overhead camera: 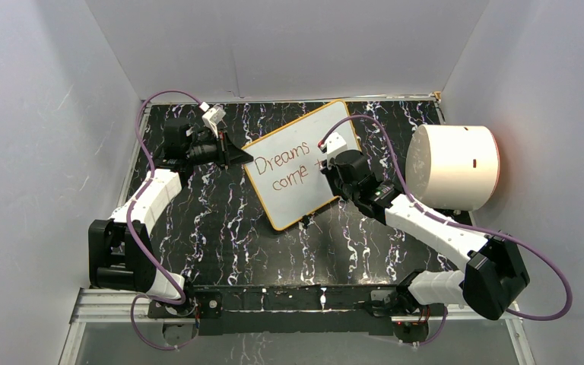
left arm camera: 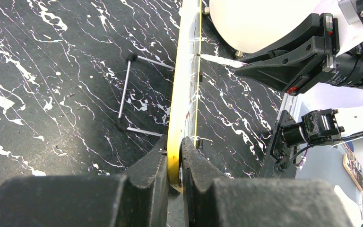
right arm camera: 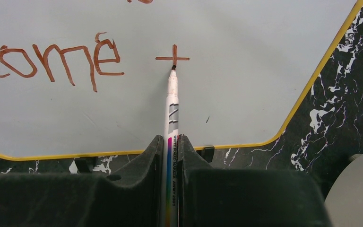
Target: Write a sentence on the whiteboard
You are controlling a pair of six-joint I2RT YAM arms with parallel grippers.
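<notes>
The whiteboard, white with a yellow rim, stands tilted on the black marbled table. "Dreams" and "come" are written on it in brown, with a cross-shaped stroke after "come". My left gripper is shut on the board's left edge; in the left wrist view the yellow rim runs edge-on between my jaws. My right gripper is shut on a white whiteboard marker. The marker's tip touches the board at the foot of the cross-shaped stroke.
A big white cylinder lies on its side to the right of the board, close to my right arm. The board's wire stand shows behind it in the left wrist view. White walls enclose the table on three sides.
</notes>
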